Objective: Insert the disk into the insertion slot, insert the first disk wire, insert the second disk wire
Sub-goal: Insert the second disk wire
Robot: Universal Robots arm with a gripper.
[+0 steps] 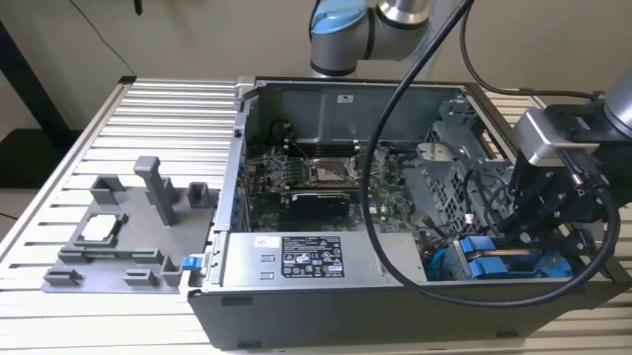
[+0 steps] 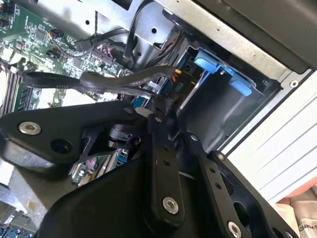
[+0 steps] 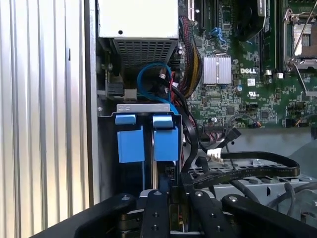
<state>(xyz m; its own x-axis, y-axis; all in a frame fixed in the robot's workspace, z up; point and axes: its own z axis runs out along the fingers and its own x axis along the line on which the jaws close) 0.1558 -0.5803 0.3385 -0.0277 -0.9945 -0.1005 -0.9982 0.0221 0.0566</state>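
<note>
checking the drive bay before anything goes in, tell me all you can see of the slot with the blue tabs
The slot is a grey sheet-metal bay in the corner of the open computer case, beside the labelled power supply. Two bright blue plastic tabs sit side by side at its mouth. Black and blue cables run close by it. The robot's hand hangs right over it, in the exterior view.

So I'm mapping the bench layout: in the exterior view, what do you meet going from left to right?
Grey fixture block → power-supply box → motherboard → blue drive tabs → gripper.
</note>
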